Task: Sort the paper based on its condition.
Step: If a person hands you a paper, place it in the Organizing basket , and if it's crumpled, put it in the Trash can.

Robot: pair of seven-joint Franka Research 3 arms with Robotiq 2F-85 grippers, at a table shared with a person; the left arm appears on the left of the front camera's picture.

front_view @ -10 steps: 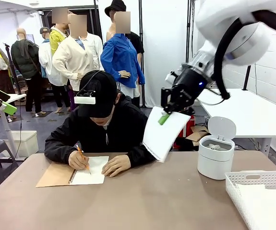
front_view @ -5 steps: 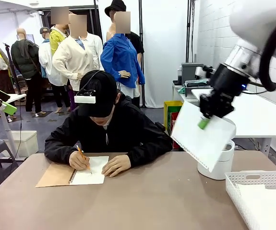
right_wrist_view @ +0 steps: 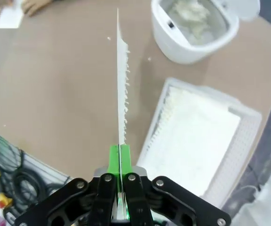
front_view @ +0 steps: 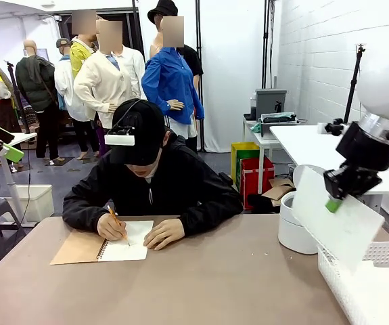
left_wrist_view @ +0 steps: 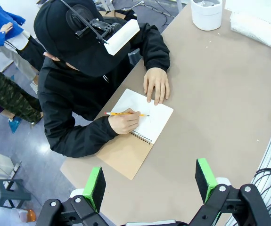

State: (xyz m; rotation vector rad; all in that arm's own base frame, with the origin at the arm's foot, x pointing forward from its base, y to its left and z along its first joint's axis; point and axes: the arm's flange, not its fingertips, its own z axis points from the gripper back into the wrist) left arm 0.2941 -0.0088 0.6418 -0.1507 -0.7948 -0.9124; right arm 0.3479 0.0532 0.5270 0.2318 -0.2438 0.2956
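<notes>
My right gripper (front_view: 333, 204) is shut on a flat white sheet of paper (front_view: 337, 221), which hangs tilted in the air above the white basket (front_view: 336, 254) at the table's right end. In the right wrist view the paper (right_wrist_view: 122, 89) shows edge-on with a torn perforated edge, pinched between the green pads (right_wrist_view: 119, 157), over the basket's (right_wrist_view: 248, 141) left rim. Flat white paper (right_wrist_view: 199, 141) lies inside the basket. Crumpled paper (right_wrist_view: 189, 14) sits in the open white bin (right_wrist_view: 173, 44). My left gripper (left_wrist_view: 149, 181) stands open high above the table's near-left part.
A person in black sits at the far side, writing with a pencil (front_view: 117, 223) in a spiral notebook (front_view: 103, 245) with a brown cover. The white bin (front_view: 290, 230) stands just left of the basket. The table's middle is bare brown surface.
My right arm has swung right and down with the sheet, from in front of the person past the bin to above the basket. The person keeps writing.
</notes>
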